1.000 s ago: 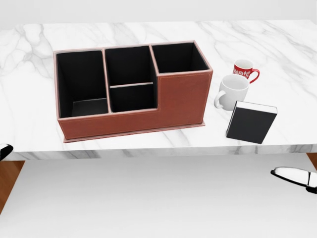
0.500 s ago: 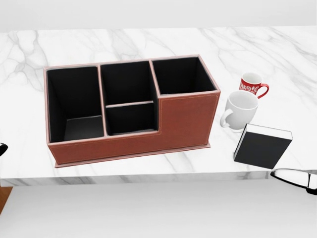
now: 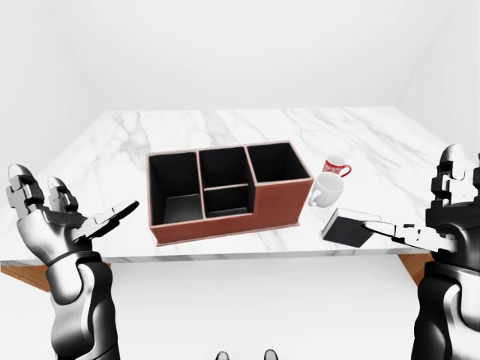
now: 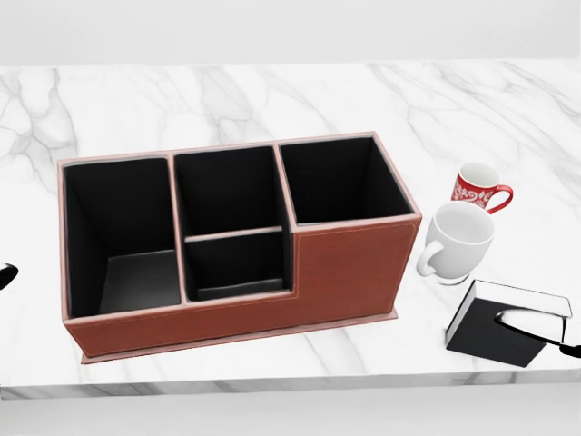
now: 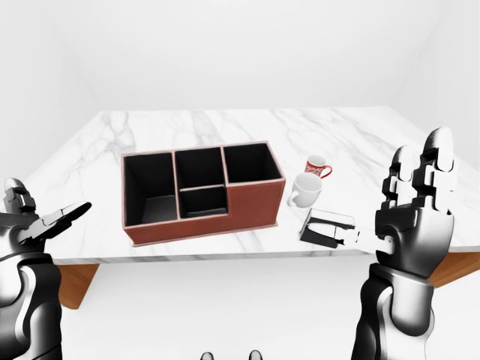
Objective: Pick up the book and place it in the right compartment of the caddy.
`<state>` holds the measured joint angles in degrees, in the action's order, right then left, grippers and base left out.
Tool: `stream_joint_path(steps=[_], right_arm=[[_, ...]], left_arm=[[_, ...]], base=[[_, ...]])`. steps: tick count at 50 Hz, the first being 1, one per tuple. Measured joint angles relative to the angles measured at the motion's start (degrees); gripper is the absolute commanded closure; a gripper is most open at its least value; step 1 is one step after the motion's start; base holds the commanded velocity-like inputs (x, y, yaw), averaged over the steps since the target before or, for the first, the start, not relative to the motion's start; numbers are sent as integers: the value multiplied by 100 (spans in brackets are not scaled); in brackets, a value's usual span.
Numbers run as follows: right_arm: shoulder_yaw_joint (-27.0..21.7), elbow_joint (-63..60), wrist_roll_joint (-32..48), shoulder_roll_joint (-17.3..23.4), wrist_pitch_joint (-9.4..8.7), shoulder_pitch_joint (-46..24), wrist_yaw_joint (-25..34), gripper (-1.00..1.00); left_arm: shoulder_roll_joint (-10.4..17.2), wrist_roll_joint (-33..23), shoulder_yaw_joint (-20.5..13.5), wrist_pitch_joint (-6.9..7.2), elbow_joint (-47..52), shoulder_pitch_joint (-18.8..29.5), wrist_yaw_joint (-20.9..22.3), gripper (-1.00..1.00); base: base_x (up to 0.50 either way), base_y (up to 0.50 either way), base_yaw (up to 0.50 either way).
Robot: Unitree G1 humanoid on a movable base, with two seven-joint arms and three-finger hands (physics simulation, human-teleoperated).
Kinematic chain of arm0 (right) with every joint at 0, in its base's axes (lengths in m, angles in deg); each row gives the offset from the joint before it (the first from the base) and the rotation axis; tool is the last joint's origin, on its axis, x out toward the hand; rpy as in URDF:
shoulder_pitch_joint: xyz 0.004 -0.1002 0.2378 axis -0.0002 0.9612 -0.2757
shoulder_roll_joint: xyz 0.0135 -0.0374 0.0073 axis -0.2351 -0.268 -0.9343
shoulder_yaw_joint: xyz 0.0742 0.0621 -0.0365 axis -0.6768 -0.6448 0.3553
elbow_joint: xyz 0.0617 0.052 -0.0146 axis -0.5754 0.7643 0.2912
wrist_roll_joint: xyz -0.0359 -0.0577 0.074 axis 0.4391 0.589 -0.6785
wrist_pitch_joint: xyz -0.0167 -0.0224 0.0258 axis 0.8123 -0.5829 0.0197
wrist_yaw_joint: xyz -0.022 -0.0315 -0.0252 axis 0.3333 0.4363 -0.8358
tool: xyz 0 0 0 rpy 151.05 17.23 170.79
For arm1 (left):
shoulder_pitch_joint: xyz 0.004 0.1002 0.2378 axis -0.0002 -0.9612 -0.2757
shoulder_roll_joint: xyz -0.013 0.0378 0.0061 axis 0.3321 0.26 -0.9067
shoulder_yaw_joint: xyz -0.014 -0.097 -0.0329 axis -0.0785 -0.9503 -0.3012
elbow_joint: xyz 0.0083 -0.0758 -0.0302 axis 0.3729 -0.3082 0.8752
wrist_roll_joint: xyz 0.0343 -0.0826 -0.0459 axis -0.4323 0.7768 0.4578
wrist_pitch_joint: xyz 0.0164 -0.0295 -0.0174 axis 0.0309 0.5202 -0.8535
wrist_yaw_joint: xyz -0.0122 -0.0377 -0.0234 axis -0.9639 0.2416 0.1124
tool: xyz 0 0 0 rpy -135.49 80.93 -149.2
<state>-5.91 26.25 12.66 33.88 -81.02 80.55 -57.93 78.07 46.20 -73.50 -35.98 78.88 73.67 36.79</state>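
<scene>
A black book (image 4: 497, 329) with white page edges stands tilted on the marble table (image 4: 272, 100), near its lower edge, to the right of the brown caddy (image 4: 349, 265). The caddy's right compartment (image 4: 338, 182) holds nothing. My right hand (image 5: 391, 196) is open, palm raised. Its thumb reaches toward the book and, in the head view, overlaps the book's right side as a white shape with a black outline. I cannot tell whether they touch. My left hand (image 3: 77, 210) is open at the left, off the table and well left of the caddy.
A white mug (image 4: 458, 238) stands just above the book, and a red mug (image 4: 479, 189) is behind it, both right of the caddy. The table's near edge (image 4: 272, 389) runs along the bottom of the head view.
The whole picture has shifted: the camera has moved closer, so the caddy, mugs and book look larger and lower. The right hand's white, black-edged finger now overlaps the book instead of lying below it.
</scene>
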Motion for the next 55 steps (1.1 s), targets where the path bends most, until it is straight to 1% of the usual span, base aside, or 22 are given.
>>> stream_joint_path(steps=[32,40,49,52,55], right_arm=[[6,20,13,4,0,0,32,-100],[124,62,48,12,0,-28,80,-100],[434,-23,471,176,0,-223,292,-100],[699,-123,950,418,0,-402,515,-100],[999,-270,1595,675,0,-626,950,-100]], left_arm=[[4,6,-4,-7,-45,0,-21,-100],[7,12,3,0,-48,13,-27,-100],[1,-5,12,-7,-50,4,-24,-100],[3,-5,12,-10,-66,7,-19,-100],[9,0,10,-4,-83,12,-18,-100]], base=[[29,0,0],[0,0,0],[0,0,0],[0,0,0],[0,0,0]])
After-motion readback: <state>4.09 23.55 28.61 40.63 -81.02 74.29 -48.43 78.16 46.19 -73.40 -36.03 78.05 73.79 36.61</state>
